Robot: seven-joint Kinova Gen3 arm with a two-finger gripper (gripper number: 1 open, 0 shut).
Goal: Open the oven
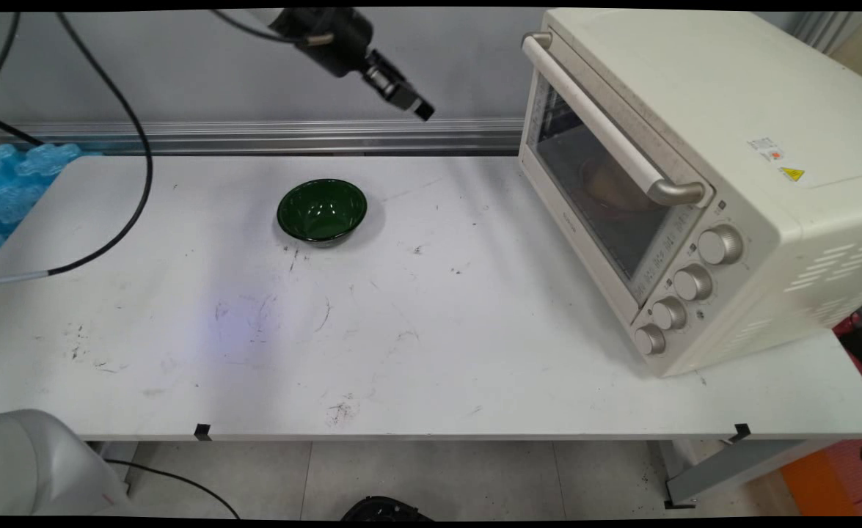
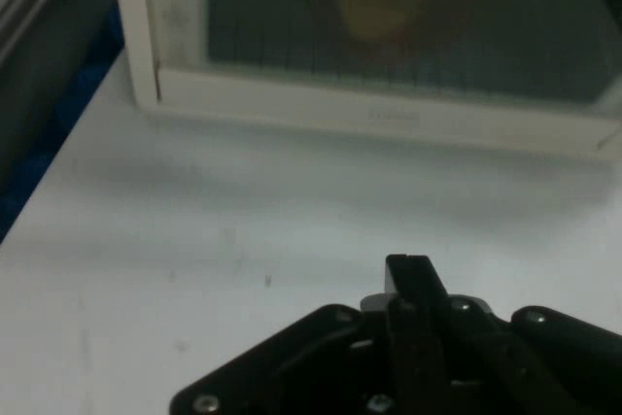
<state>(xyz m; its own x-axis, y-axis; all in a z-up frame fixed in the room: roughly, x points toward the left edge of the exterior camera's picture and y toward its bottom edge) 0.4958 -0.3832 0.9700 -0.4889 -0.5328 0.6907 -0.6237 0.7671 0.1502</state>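
The near part of the white table (image 1: 431, 367) is seen to be marked with many dark scuffs and scratches, and two small black clips are fixed on its front edge. Further back, left of the middle, a dark green bowl (image 1: 322, 211) is placed upright on the table; nothing is seen inside it, and nothing touches it. At the right side a cream-coloured toaster oven (image 1: 702, 183) is set on the table, turned at an angle so that its glass door faces the middle of the table. The door is closed, a long pale handle (image 1: 607, 121) runs across its upper part, and four round knobs (image 1: 684, 286) are arranged in a row beside the door. Behind the glass a brownish round shape is noticed in both views, but what it is cannot be told, perhaps a dish. Above the far edge of the table, the black gripper (image 1: 422, 110) is held high in the air, well apart from the bowl below it and pointed down and to the right, toward the oven. In the hand view its fingers (image 2: 413, 284) are seen pressed together, with nothing held between them, and the oven door fills the top of that view.
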